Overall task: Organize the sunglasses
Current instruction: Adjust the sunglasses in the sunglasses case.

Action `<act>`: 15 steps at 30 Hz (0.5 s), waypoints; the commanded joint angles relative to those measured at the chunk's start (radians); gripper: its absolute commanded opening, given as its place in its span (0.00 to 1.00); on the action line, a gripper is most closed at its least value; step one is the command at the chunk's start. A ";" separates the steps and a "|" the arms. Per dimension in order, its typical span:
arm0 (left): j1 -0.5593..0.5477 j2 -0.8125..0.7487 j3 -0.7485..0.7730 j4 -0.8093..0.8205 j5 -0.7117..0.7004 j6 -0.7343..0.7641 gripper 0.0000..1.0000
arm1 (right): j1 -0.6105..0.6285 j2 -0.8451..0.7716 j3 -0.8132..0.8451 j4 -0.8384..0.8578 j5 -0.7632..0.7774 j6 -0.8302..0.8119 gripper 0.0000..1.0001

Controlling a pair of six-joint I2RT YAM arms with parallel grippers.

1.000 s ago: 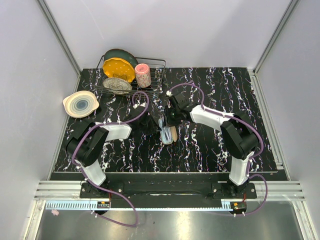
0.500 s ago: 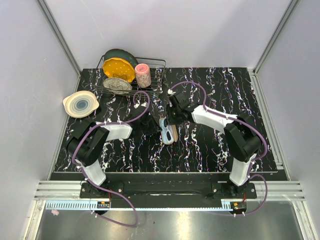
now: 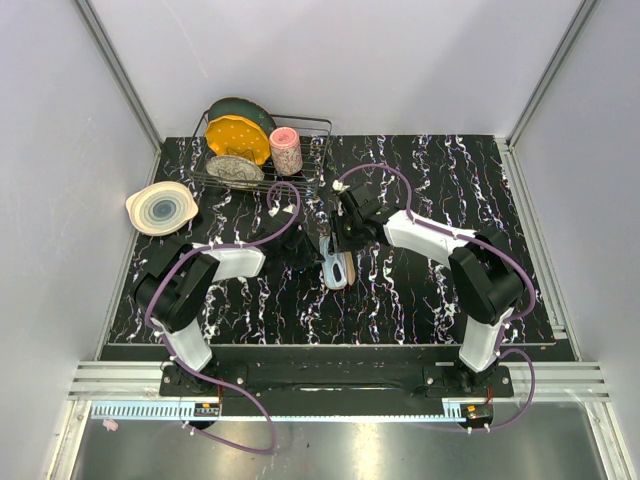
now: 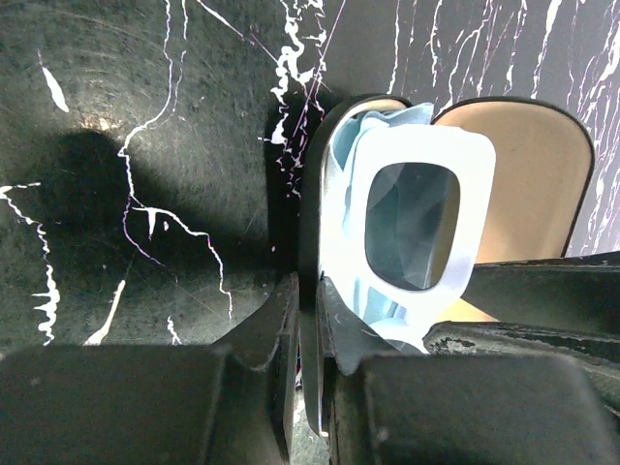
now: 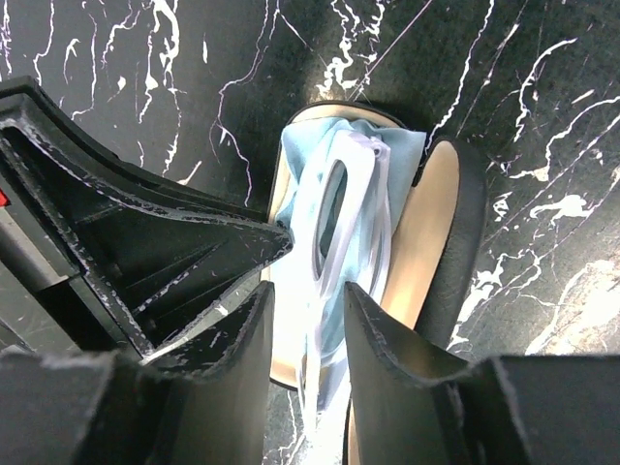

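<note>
Left fingers (image 4: 257, 334) pinch the thin rim of the black oblong tan-lined case (image 4: 518, 165). Right fingers (image 5: 232, 349), apart, straddle the whitish thick-framed sunglasses (image 4: 412, 223) nested in crumpled light-blue cloth (image 5: 300, 155) inside it, centre frame; grip unclear.

Black, white-veined table (image 3: 420, 290) is enclosed by pale wall panels (image 3: 330, 60). A wire dish rack (image 3: 318, 124) is placed at the far left corner. A yellow plate (image 3: 237, 138) is stood on edge in it, with a dark green plate (image 3: 245, 107) behind. A speckled plate (image 3: 235, 169) is leaned at the front, and a pink cup (image 3: 286, 151) is set upright at the right end. A cream bowl (image 3: 160, 208) with blue rings is seen at the table's left edge, near the rack but apart. The black glasses case (image 4: 523, 174) is laid open mid-table (tan lining exposed in one half). A light-blue cloth (image 4: 337, 203) is bunched in the other half.
</note>
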 commanded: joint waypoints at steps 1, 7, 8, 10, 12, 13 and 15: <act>-0.001 0.002 0.024 -0.005 0.012 0.017 0.00 | -0.001 0.024 0.015 -0.093 0.032 -0.032 0.41; -0.001 0.002 0.026 -0.004 0.015 0.014 0.00 | 0.028 0.041 0.068 -0.170 0.125 -0.047 0.54; -0.001 0.004 0.026 -0.002 0.014 0.014 0.00 | 0.031 0.046 0.070 -0.172 0.125 -0.047 0.55; -0.001 0.006 0.026 0.001 0.017 0.013 0.00 | 0.040 0.056 0.076 -0.176 0.125 -0.044 0.57; -0.001 0.007 0.027 0.001 0.018 0.011 0.00 | 0.045 0.073 0.084 -0.198 0.158 -0.044 0.57; -0.001 0.007 0.026 0.001 0.020 0.011 0.00 | 0.046 0.078 0.091 -0.205 0.163 -0.044 0.58; 0.000 0.010 0.026 0.001 0.021 0.010 0.00 | 0.046 0.088 0.097 -0.222 0.177 -0.044 0.58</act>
